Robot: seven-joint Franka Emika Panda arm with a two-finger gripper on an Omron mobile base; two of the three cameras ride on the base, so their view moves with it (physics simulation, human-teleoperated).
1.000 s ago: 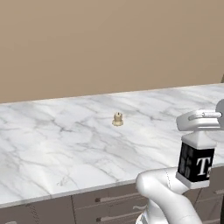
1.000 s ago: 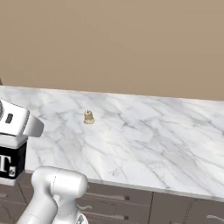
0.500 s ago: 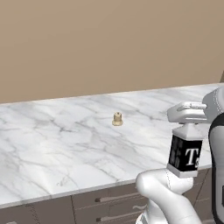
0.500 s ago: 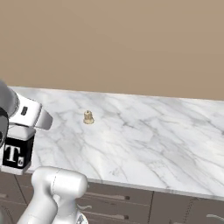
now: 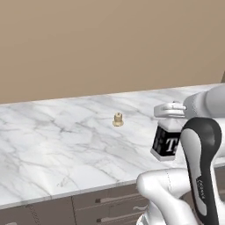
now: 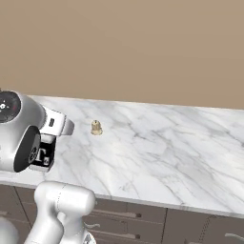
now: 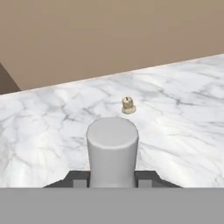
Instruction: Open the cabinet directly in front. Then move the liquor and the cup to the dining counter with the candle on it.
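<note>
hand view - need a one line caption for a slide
Gripper holds the liquor by its neck above the dining counter, the small candle just ahead.

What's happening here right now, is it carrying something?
Yes. The gripper is shut on the liquor, holding the bottle by its neck above the dining counter. The bottle hangs upright over the near part of the marble top, and whether it touches the surface cannot be told. The small tan candle stands further back on the same counter, apart from the bottle. So the bottle has reached the counter but has not been released.
</note>
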